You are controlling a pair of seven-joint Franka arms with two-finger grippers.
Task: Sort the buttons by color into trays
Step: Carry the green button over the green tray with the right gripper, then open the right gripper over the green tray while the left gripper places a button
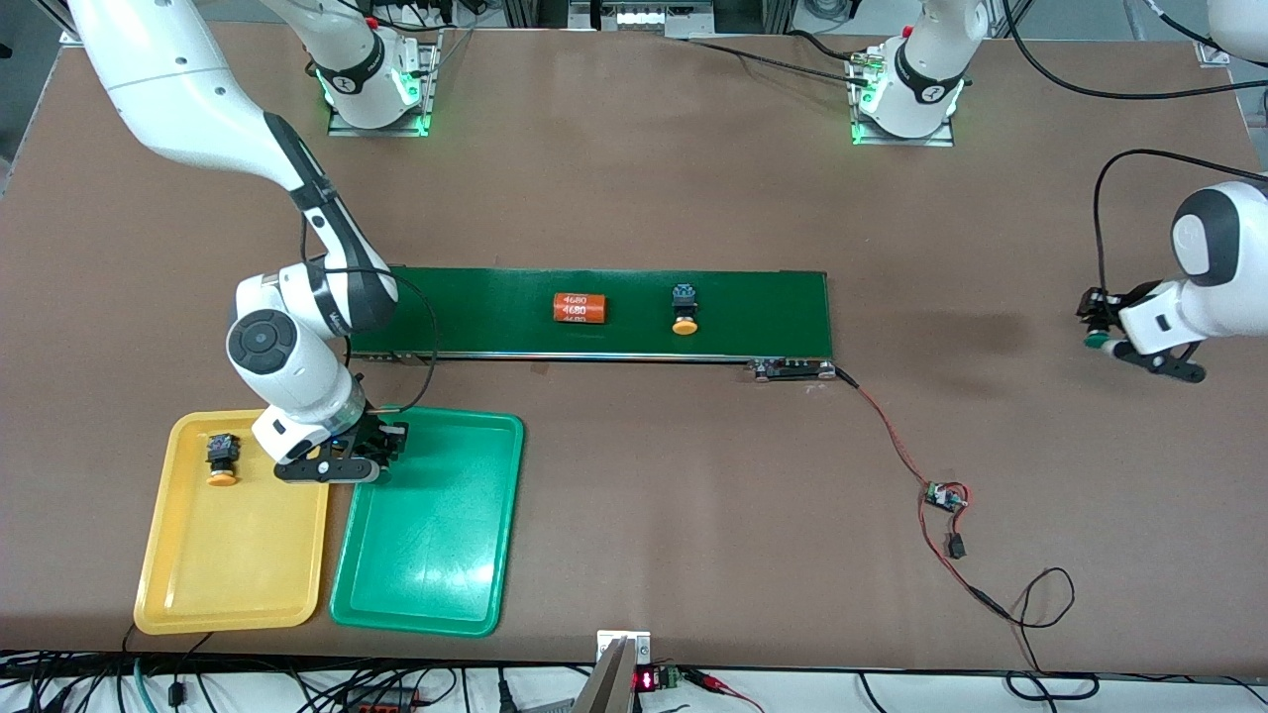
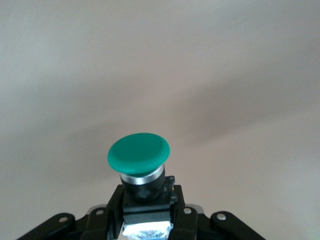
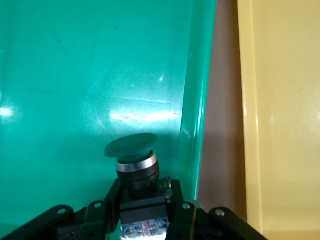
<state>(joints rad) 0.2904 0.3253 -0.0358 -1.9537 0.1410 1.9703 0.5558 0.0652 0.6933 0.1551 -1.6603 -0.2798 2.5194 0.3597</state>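
Wrist views settle what the front view leaves tiny: the left gripper [image 2: 142, 220], out over bare table at the left arm's end, is clamped on a green button [image 2: 139, 153] whose cap juts out past its fingertips, and the right gripper [image 3: 142, 215], over the green tray [image 3: 75, 75] near its edge beside the yellow tray [image 3: 285, 100], grips a second green button [image 3: 131, 146] likewise. Four buttons show in all: these two green and two orange. One orange button [image 1: 222, 459] lies in the yellow tray, the other orange button [image 1: 684, 308] on the conveyor belt [image 1: 475, 297] near one orange cylinder [image 1: 581, 308]; nothing rests in the green tray.
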